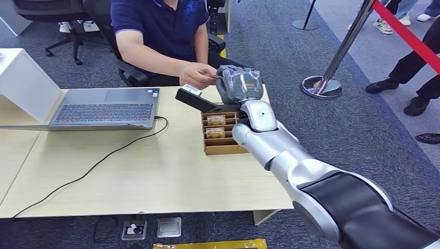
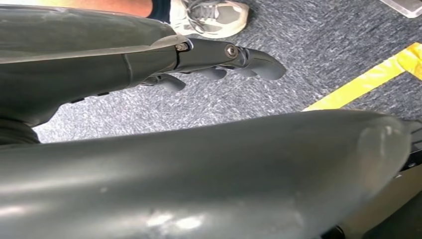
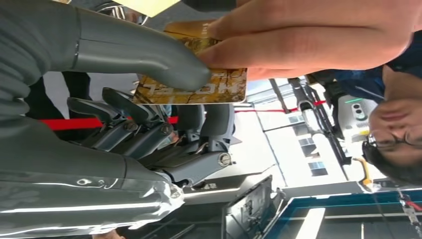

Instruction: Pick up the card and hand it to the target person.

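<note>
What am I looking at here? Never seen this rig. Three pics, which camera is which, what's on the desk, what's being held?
It is a two-legged humanoid robot with two silver arms and many-fingered hands.

Head view: the robot's own view, looking forward and down. Its right hand reaches across a table toward a seated person's hand. On the table are an open laptop, its black cable and a wooden card box with cards slotted in.

Right wrist view: a turned camera close behind that hand. The thumb and fingers pinch a gold card, and the person's hand grips its other end, so the handover is under way.

Left wrist view: the left hand hangs over carpet, holding nothing.
</note>
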